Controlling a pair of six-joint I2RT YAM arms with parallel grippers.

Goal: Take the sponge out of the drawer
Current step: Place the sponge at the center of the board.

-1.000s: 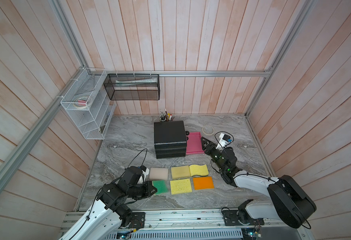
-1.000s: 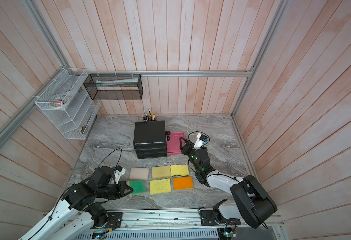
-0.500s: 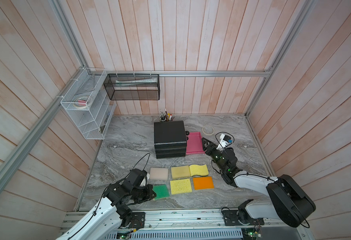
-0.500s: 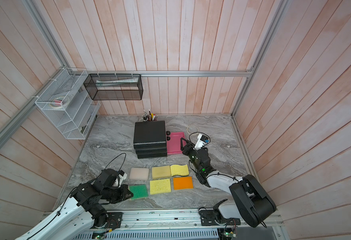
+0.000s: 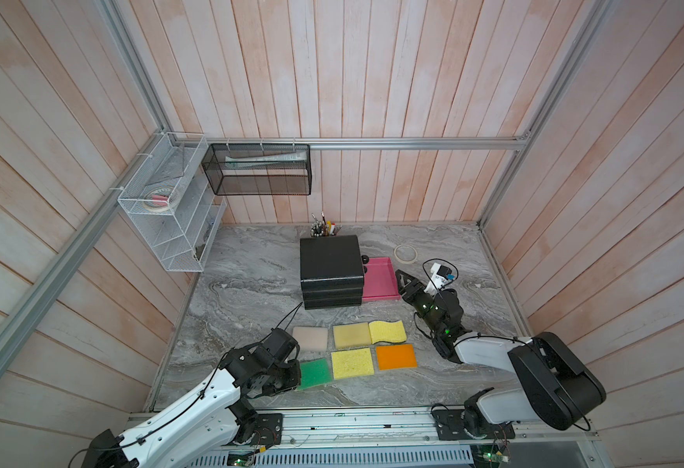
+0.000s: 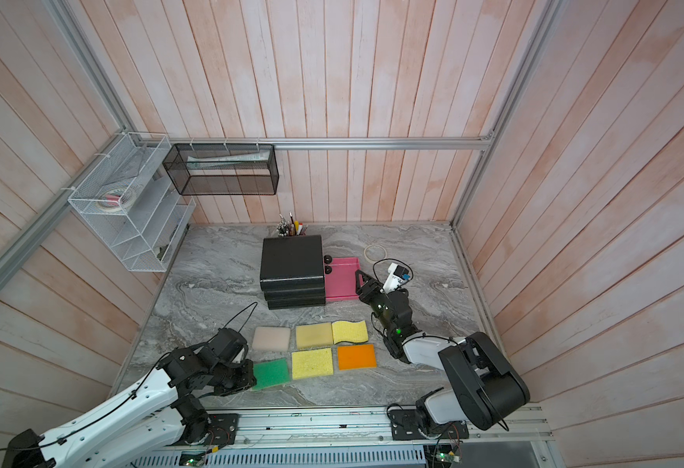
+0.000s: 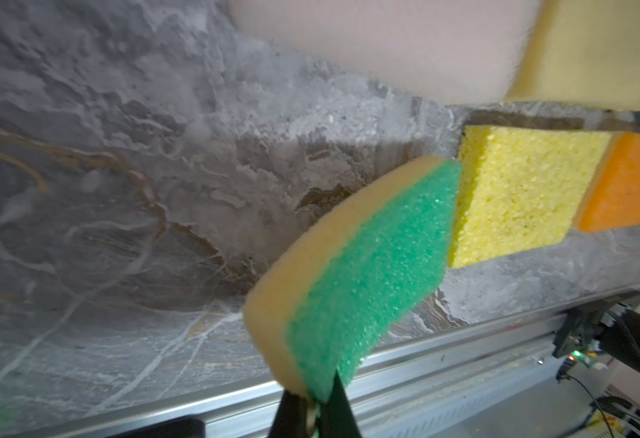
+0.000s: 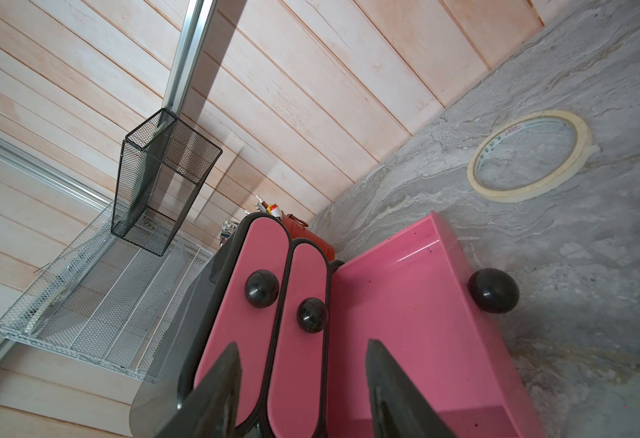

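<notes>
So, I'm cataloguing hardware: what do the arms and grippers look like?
The left arm and right arm share white link shells, black joints and looping thin black cables. The left gripper and right gripper have black, tapered fingers. Small green lights dot the right arm.

I have free passage over the bare marble table [image 5: 247,283] left of the black cabinet [image 5: 329,259] and down into the open pink drawer [image 5: 377,279], though my right gripper [image 5: 400,277], jaws apart, crowds its outer end and sponges [image 5: 352,362], the green sponge [image 7: 367,273] pinched in my left gripper [image 7: 316,407], fill the front.
</notes>
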